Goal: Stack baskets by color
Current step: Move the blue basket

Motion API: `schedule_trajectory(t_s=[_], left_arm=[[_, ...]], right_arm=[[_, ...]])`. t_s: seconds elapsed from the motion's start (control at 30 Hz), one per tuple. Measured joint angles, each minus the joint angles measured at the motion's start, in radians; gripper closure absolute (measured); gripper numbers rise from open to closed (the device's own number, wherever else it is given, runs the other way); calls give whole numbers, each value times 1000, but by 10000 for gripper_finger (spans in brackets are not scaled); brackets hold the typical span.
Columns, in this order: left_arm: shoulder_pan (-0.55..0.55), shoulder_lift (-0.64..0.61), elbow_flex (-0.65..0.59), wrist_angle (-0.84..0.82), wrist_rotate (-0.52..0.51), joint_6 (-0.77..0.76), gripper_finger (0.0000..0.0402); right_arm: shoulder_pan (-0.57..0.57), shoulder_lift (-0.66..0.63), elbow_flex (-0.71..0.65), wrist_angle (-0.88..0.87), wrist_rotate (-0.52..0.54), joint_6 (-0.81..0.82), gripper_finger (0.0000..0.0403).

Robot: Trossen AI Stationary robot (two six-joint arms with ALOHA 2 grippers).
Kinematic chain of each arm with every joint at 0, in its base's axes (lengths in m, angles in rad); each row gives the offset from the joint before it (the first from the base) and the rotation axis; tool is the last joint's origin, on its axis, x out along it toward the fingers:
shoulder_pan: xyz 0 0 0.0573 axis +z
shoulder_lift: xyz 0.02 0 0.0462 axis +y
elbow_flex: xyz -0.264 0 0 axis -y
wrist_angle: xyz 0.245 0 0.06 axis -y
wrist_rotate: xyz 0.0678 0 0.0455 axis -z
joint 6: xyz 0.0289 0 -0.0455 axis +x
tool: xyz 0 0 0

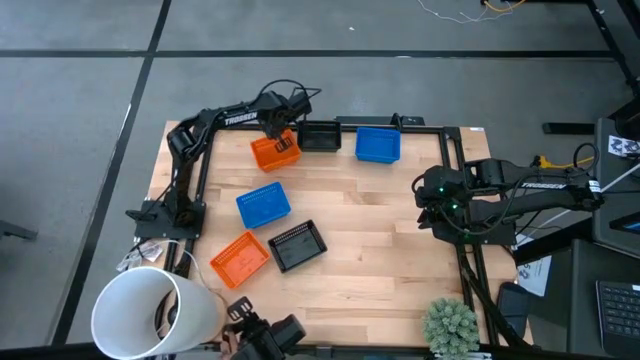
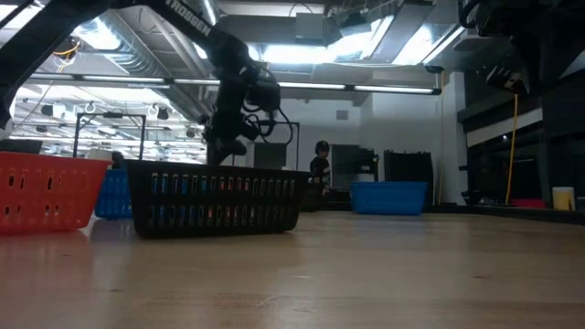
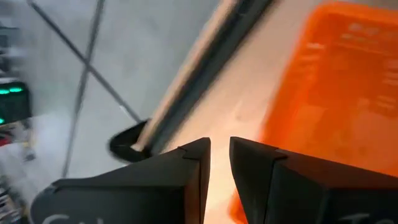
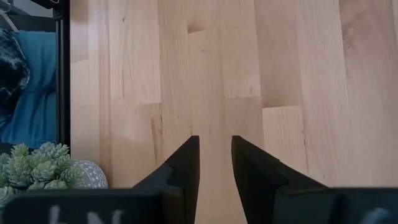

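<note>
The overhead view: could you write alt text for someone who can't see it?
Six small baskets sit on a wooden table: two orange, two blue, two black. The left gripper hangs over the far orange basket; the right gripper waits near the table's right edge.

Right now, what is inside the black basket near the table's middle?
The high view shows nothing inside the black basket, only its perforated floor. In the low view its near wall hides the inside.
</note>
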Motion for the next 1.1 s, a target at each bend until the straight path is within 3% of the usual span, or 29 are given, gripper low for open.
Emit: schedule_trajectory(t_s=[0.1,0.2,0.4,0.5,0.63,0.8,0.97,1.1], left_arm=[[-1,-10,3,-26,-34,12,347],[-26,-47,34,-69,23,12,347],[-143,-149,92,-262,357,-170,347],[-229,-200,93,-392,447,-305,347],[-361,-240,92,-532,437,-451,347],[-512,-267,34,-502,412,-482,347],[-561,-266,-124,-357,238,-479,347],[-528,-265,-249,-305,356,-531,347]], right_arm=[[0,0,0,-2,0,0,311],[0,0,0,-6,0,0,311],[0,0,0,-5,0,3,311],[0,0,0,-6,0,27,311],[0,0,0,-6,1,27,311],[0,0,0,-6,8,29,311],[0,0,0,-6,8,29,311],[0,0,0,-6,8,58,311]])
